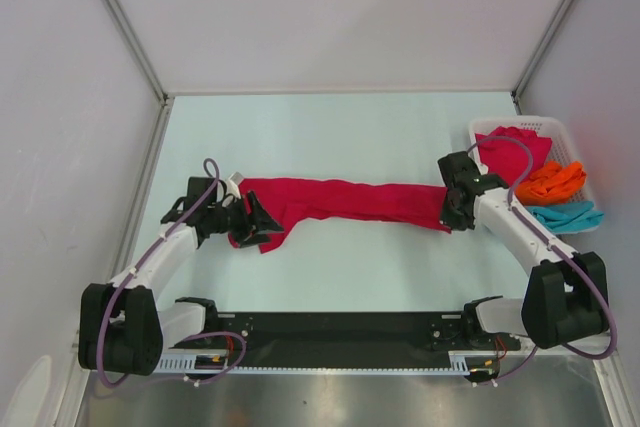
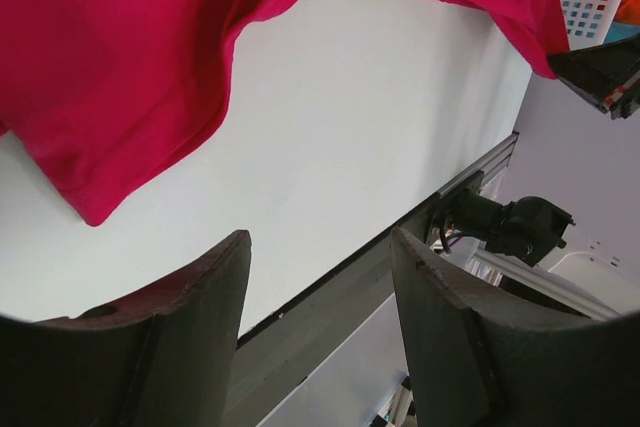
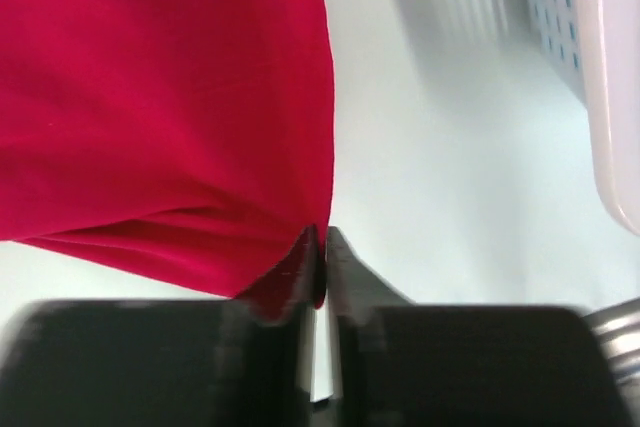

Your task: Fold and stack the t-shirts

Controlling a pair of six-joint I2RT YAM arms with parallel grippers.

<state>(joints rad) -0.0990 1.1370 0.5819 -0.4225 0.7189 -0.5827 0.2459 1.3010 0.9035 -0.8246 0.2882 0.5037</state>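
Plain crimson t-shirt (image 1: pixel 345 199) at black right fingers (image 3: pixel 355 292); beyond them orange shirt (image 1: pixel 552 182), teal shirt (image 1: pixel 565 215), white slatted basket (image 1: pixel 530 123).

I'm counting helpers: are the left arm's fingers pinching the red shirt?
No, the left fingers stand open and empty; the red shirt lies beyond them.

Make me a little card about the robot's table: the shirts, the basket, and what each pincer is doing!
On table: red t-shirt, stretched between the arms
Left pincer: open, empty, near the shirt's left end
Right pincer: shut on the shirt's right end
Basket: white, on the right side
In basket: second red shirt, orange shirt, teal shirt
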